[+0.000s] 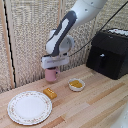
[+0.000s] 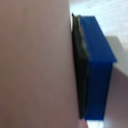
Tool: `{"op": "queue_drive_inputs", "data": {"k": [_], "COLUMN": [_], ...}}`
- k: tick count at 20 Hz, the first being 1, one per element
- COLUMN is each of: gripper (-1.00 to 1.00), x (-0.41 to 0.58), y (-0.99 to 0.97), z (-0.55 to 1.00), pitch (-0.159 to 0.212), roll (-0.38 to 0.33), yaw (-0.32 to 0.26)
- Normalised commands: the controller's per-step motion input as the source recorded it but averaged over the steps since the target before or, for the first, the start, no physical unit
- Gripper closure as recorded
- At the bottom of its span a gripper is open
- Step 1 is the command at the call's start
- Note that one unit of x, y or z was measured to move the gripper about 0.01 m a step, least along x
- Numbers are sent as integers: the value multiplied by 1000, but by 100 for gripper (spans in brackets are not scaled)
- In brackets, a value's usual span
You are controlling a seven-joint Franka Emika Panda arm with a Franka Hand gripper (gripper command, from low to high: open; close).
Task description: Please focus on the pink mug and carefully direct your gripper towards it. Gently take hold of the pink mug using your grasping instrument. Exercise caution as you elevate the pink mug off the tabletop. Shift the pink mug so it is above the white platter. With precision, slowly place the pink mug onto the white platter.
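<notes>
— Mug (image 1: 50, 74) first: where does it sit?

— Left of centre in the exterior view, pink, held upright at the wooden table (image 1: 95, 100), right under the gripper (image 1: 52, 68). Nearly the whole mug shows below the white gripper body.

— Does the gripper have hold of it?

— It looks so. In the wrist view a broad pink surface (image 2: 32, 65) fills most of the frame, and a blue finger (image 2: 97, 70) with a dark pad lies flat against its edge. The other finger is out of sight, so the jaws appear closed onto the mug, though only one contact is seen.

— Is it off the table?

— That cannot be told; neither view shows clearly how its base stands to the tabletop.

— And the platter (image 1: 29, 107)?

— Lower left of the frame, round, white, with a speckled rim, well apart from the mug.

— What lies between?

— Just a small yellow block (image 1: 49, 92), near the platter's upper right rim. A white bowl (image 1: 76, 84) with yellow contents sits right of the mug, and a black appliance (image 1: 110, 52) stands at the upper right.
</notes>
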Motion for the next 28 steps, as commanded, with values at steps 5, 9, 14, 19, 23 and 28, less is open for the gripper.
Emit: {"op": "queue_drive_inputs", "data": {"k": [5,9,14,19,23,28], "gripper": [100,100,100,100,100,100], "x": [-69,-110,-117,-101,-69,-30], "y": [191,394,494,554,546,585], "z": [932,843,635,470,180,-19], "pitch": [69,81,36,23,89,97], "roll": [24,26,42,33,30,24], "yaw": [61,77,94,91,106,99]}}
